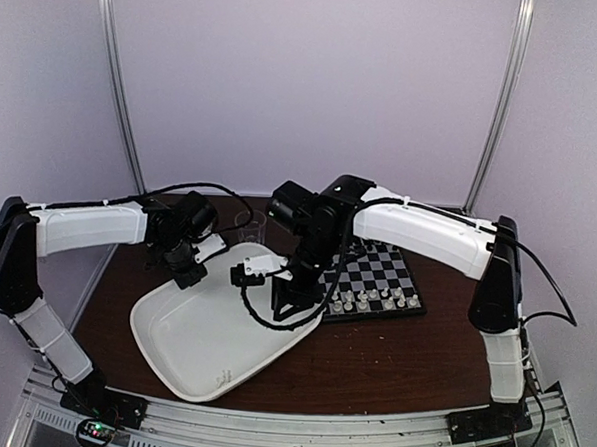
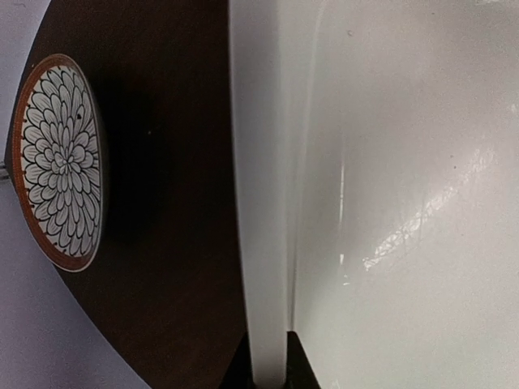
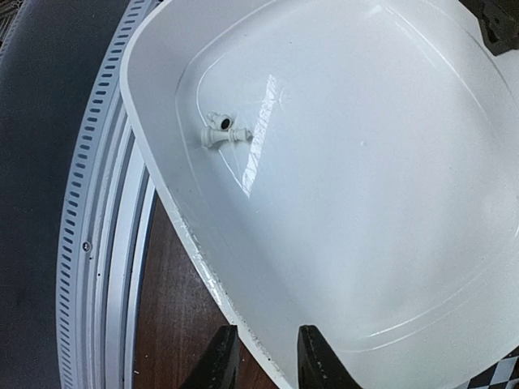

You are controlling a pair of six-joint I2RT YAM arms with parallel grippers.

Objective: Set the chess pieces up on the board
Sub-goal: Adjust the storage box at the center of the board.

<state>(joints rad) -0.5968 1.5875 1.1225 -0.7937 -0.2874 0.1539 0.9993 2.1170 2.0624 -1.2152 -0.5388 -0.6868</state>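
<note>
Fingers [image 2: 304,374] of the left gripper [image 2: 268,377], bottom centre, pinch the rim of a white oblong plastic tray [image 2: 405,162]. Those of the right gripper [image 3: 268,361] stand partly apart, the tray's rim between them. Two white plastic chess pieces lie toppled in the tray, upper left. Farther off, right of centre, the black-and-pale checked chessboard [image 1: 381,268] holds more white chessmen [image 1: 375,300] on its near rows.

Lower centre: tray [image 1: 207,344] showing glossy white. Centre right: board [image 1: 381,268] showing black and pale checks; chess pieces [image 1: 375,300] showing white. table [image 1: 392,359] appearing dark brown. Left: plate [image 2: 61,162] showing black-white petal pattern, orange-brown rim.
</note>
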